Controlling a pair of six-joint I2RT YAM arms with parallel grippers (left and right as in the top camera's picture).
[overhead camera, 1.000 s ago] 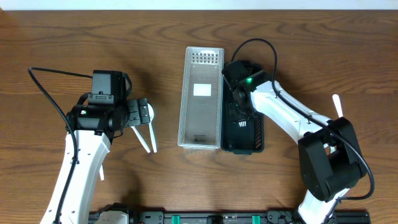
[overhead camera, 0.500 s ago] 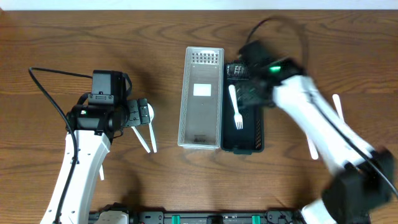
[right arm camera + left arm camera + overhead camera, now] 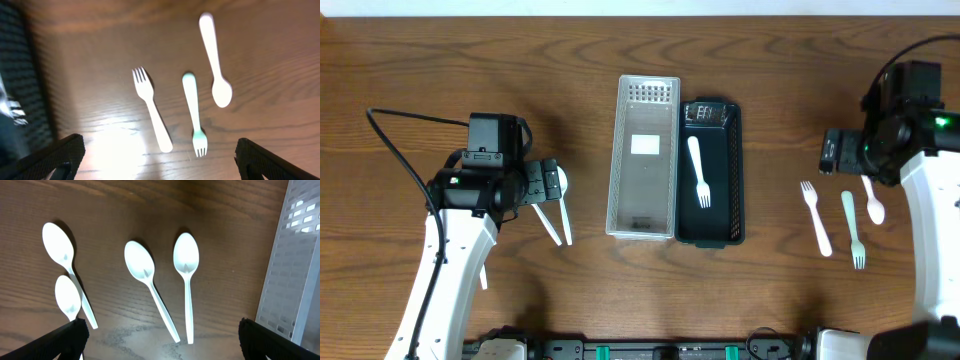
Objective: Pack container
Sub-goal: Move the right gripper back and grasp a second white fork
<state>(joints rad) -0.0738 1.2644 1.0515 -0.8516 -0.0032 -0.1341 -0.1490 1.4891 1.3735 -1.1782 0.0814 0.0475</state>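
A black container point(image 3: 728, 195) stands mid-table with a white fork point(image 3: 698, 172) lying inside it. Beside it on the left is a clear perforated tray point(image 3: 643, 157), whose edge also shows in the left wrist view point(image 3: 295, 255). My right gripper point(image 3: 830, 152) hovers open and holding nothing point(image 3: 160, 162) above a white fork point(image 3: 150, 107), a pale green fork point(image 3: 194, 112) and a white spoon point(image 3: 217, 60). My left gripper point(image 3: 556, 183) is open and holds nothing point(image 3: 160, 345). It hangs over several white spoons point(image 3: 140, 262).
The loose forks point(image 3: 816, 217) and a spoon point(image 3: 873, 200) lie on the wood at the right. Spoon handles point(image 3: 558, 222) stick out below the left gripper. The black container's edge point(image 3: 20, 75) shows at the left of the right wrist view.
My right arm has swung from over the black container out to the right, leaving the white fork inside it, and its jaws have opened. The left arm has not moved.
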